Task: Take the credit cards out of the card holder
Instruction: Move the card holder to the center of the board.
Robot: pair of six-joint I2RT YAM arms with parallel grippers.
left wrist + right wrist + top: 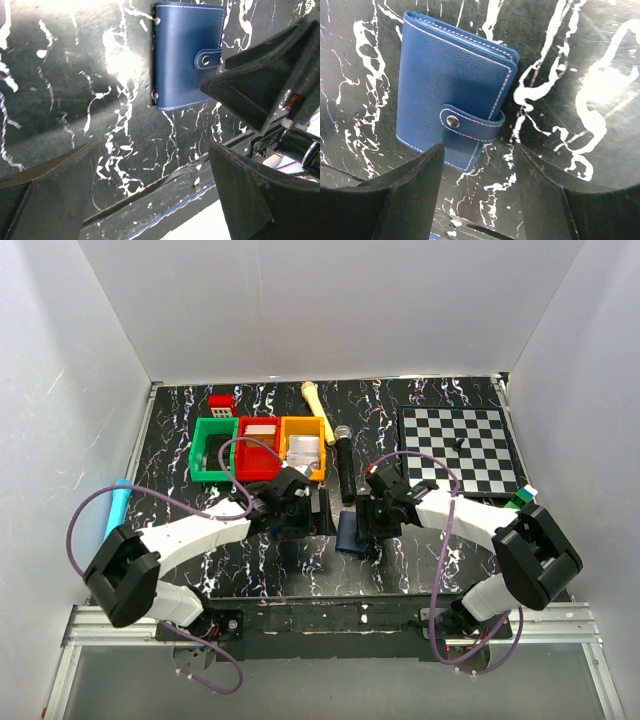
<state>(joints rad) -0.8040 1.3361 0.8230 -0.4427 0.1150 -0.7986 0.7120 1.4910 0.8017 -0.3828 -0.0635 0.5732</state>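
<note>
The card holder (349, 534) is a navy-blue wallet lying flat on the black marbled table, folded shut with its strap snapped. It shows in the left wrist view (185, 55) and the right wrist view (452, 85). The credit cards are hidden inside it. My left gripper (293, 510) hangs open just left of the holder, jaws wide with only table between them (154, 150). My right gripper (372, 515) stands open at the holder's strap side (479, 150), with one finger (420, 170) over the holder's near corner. It grips nothing.
Green (211, 448), red (258, 445) and orange (303, 446) bins stand behind the left gripper. A black microphone (345, 465) lies just behind the holder. A chessboard (460, 448) sits at back right, a yellow handle (316, 400) at the back, a light-blue tube (118, 505) at far left.
</note>
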